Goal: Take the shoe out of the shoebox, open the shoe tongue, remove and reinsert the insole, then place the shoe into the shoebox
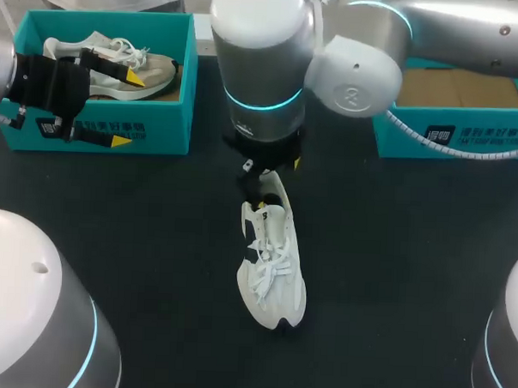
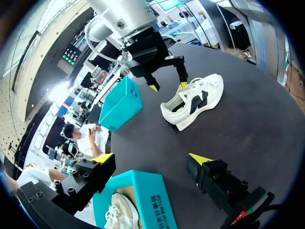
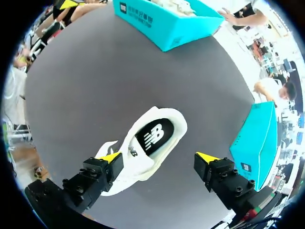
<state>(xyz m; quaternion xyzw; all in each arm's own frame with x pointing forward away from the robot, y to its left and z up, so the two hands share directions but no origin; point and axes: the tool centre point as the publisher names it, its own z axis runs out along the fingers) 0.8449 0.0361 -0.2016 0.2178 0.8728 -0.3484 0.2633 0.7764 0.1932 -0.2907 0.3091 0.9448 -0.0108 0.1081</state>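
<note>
The white shoe [image 1: 273, 268] lies on the black tabletop [image 1: 137, 223] at frame centre, toe toward the bottom edge. The right jaws stand apart just over its heel. The left jaws, also apart, hover at upper left over the front wall of the teal shoebox [image 1: 159, 125], which holds a second shoe [image 1: 153, 69]

Shoe [image 1: 273, 263] lies alone mid-table; bare table [image 1: 154, 241] on both flanks and past the toe. Right gripper [image 3: 158, 157], fingers spread, hangs over the heel and blocks that end. Shoebox [image 1: 98, 129] far left: second shoe [image 1: 118, 68] inside, left gripper [image 1: 127, 108] straddling the front wall. Second teal box [image 1: 468, 139] far right, well apart.
</note>
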